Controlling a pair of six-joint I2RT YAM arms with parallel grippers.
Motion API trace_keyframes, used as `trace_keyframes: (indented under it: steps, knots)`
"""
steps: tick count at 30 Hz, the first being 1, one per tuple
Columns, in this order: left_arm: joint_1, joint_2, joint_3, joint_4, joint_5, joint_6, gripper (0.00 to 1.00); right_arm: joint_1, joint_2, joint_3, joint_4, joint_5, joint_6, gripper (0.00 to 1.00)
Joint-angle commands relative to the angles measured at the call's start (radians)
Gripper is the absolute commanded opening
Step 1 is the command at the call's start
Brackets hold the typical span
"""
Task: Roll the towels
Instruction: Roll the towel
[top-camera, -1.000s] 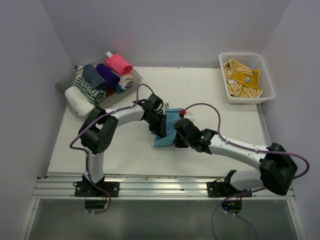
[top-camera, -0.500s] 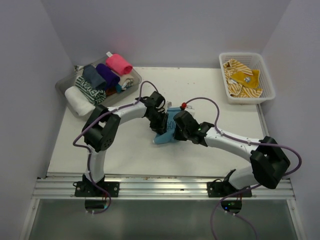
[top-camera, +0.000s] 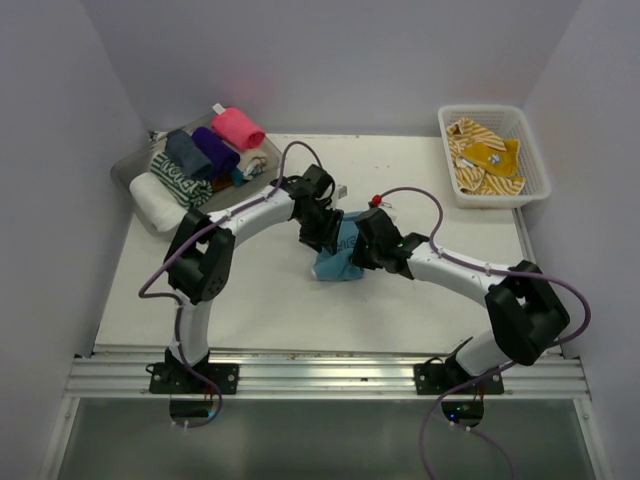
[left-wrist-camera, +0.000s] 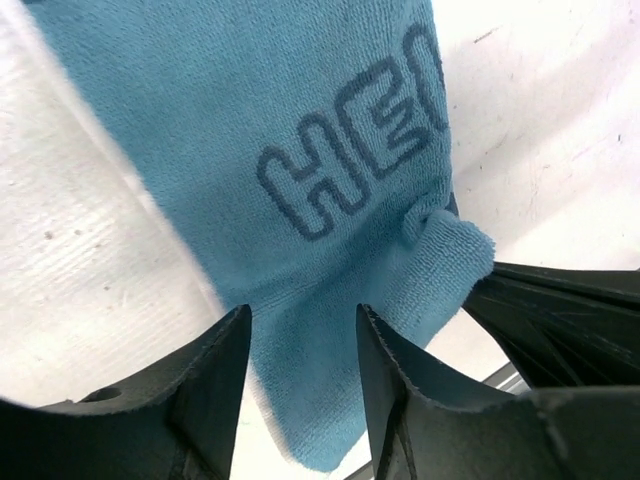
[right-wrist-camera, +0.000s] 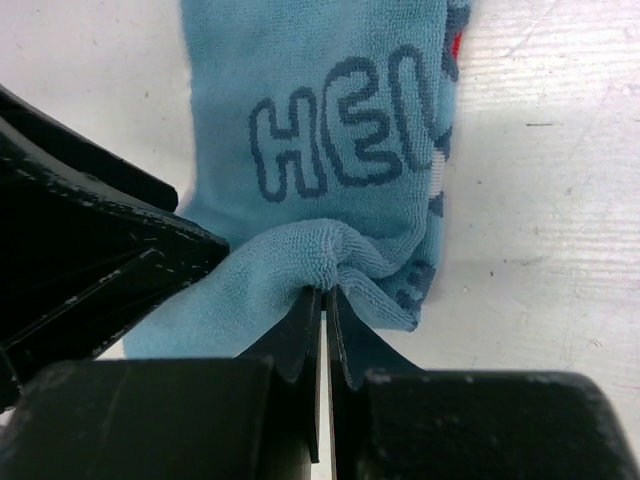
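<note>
**Top external view.** Found at centre of frame, on the white table (top-camera: 230, 290): one light blue towel (top-camera: 338, 264), bunched, set between both tools. Left tool (top-camera: 326, 236) noted at its left edge and right tool (top-camera: 365, 250) at its right edge; opening of neither legible from here. Logged at upper left: clear tray (top-camera: 122, 172) holding rolled towels, with a hot pink roll (top-camera: 238, 128) at the far end. Logged at upper right: white lattice basket (top-camera: 537, 160) with yellow striped towels (top-camera: 485, 160), not yet rolled.

**Left wrist view.** Upper centre: light blue towel (left-wrist-camera: 300, 150), dark lettering up, flat on the table except for one puckered corner right of centre. Left tool (left-wrist-camera: 300, 320) found with jaws standing apart, nothing clamped, cloth showing through the gap. Right tool (left-wrist-camera: 560, 320) noted at lower right, touching the puckered corner.

**Right wrist view.** Right tool (right-wrist-camera: 322, 300) found closed tight on a raised fold of the light blue towel (right-wrist-camera: 340, 150), at lower centre. Left tool (right-wrist-camera: 90, 260) noted at left of frame, against the cloth.

**Judgement.** Step in hand taken to be preparation for the roll on this towel. Next move judged to call for holding the pinched fold and spreading the towel out between the tools, with the open left tool steadying or regripping the opposite edge.
</note>
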Motion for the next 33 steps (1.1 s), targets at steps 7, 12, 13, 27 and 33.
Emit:
trace_keyframes:
  steps: [7, 12, 13, 27, 33]
  knots:
    - [0.062, -0.201, -0.023, 0.040, -0.156, -0.038, 0.43, -0.061, 0.052, 0.015, 0.110, -0.074, 0.074, 0.00]
    - [0.061, -0.294, -0.131, 0.094, -0.132, -0.050, 0.41, -0.079, 0.030, -0.022, 0.146, -0.065, 0.128, 0.00]
    - [0.059, -0.300, -0.140, 0.094, -0.121, -0.050, 0.40, -0.081, 0.027, -0.034, 0.150, -0.054, 0.134, 0.00]
    - [0.038, -0.343, -0.272, 0.180, 0.140, 0.042, 0.16, -0.111, 0.003, -0.074, 0.123, 0.041, 0.237, 0.00]
    - [0.018, -0.404, -0.310, 0.247, 0.232, 0.068, 0.00, -0.125, 0.046, -0.057, 0.132, 0.026, 0.251, 0.00]
